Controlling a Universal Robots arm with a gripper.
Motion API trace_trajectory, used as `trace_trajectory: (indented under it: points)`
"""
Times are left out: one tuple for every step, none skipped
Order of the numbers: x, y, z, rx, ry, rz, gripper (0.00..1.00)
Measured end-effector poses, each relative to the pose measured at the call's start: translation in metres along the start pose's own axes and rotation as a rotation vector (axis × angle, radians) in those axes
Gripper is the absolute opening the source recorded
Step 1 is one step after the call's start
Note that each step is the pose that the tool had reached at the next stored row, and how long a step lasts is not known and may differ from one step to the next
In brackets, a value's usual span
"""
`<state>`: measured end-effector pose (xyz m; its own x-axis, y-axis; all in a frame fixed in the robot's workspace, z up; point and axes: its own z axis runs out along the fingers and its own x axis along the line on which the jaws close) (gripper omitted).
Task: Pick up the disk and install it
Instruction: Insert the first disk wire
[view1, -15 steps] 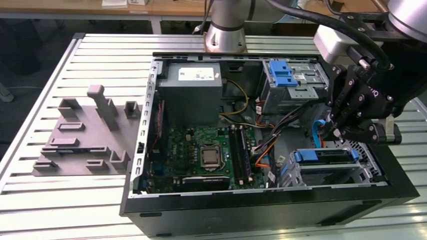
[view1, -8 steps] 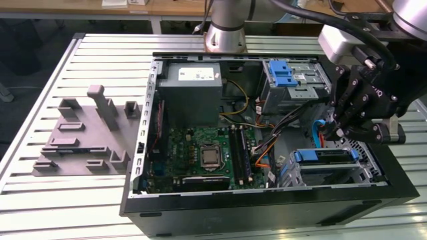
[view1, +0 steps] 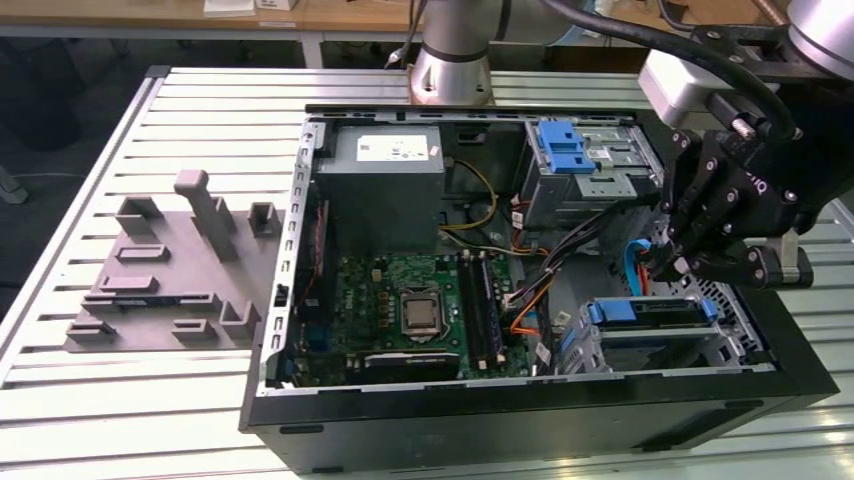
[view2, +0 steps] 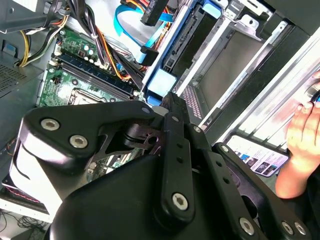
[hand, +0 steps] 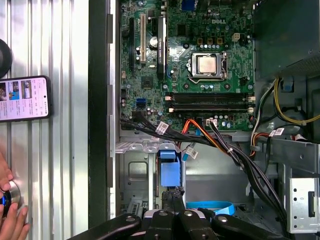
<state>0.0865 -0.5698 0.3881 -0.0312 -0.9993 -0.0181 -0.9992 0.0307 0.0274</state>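
Black gripper (view2: 172, 100) linkage sits closest to the lens in both wrist views. Note that its fingers are drawn together, with the tips a little above the blue bracket end of the disk (hand: 170, 172). They do not pinch the bracket.

Locate the disk at 4 o'clock in the exterior view. It is slotted into the silver drive bay (view1: 667, 345) inside the open computer case (view1: 534, 410), and the gripper hangs just above it. A light blue ribbon cable (hand: 210, 205) lies beside the bay.

Identify the motherboard (view1: 414, 300) at 6 o'clock, the grey power supply (view1: 387, 190) at 12 o'clock, and the blue latch (view1: 567, 150) on its perforated cage at 1 o'clock.

Observe the slatted metal table (view1: 200, 110) under the case. A grey moulded fixture (view1: 174, 270) rests on it at 9 o'clock, well apart from the gripper.

In the first wrist view, a phone (hand: 24, 98) lies on the table outside the case wall, near a person's hand (hand: 10, 220).
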Motion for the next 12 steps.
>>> trace_trajectory:
  points:
    - [0.0000, -0.0002, 0.0000, 0.0000, -0.0001, 0.000, 0.11]
    - [0.0000, -0.0006, 0.0000, 0.0000, -0.0001, 0.000, 0.11]
    - [0.0000, -0.0011, 0.0000, 0.0000, 0.0000, 0.000, 0.11]
    - [0.0000, -0.0016, 0.0000, 0.0000, 0.0000, 0.000, 0.11]
    - [-0.0001, -0.0025, -0.0001, 0.0000, 0.0000, 0.000, 0.11]
    - [-0.0001, -0.0034, -0.0001, 0.0000, 0.0000, 0.000, 0.11]
    - [-0.0001, -0.0045, -0.0001, 0.0000, 0.0000, 0.000, 0.11]
    - [-0.0002, -0.0057, -0.0001, 0.0001, 0.0000, 0.000, 0.11]
    - [-0.0002, -0.0068, -0.0002, 0.0000, 0.0000, 0.000, 0.11]
    - [-0.0002, -0.0080, -0.0002, 0.0000, 0.0000, 0.000, 0.11]
    - [-0.0003, -0.0093, -0.0003, 0.0000, 0.0001, 0.000, 0.11]
    - [-0.0003, -0.0108, -0.0003, 0.0000, 0.0000, 0.000, 0.11]
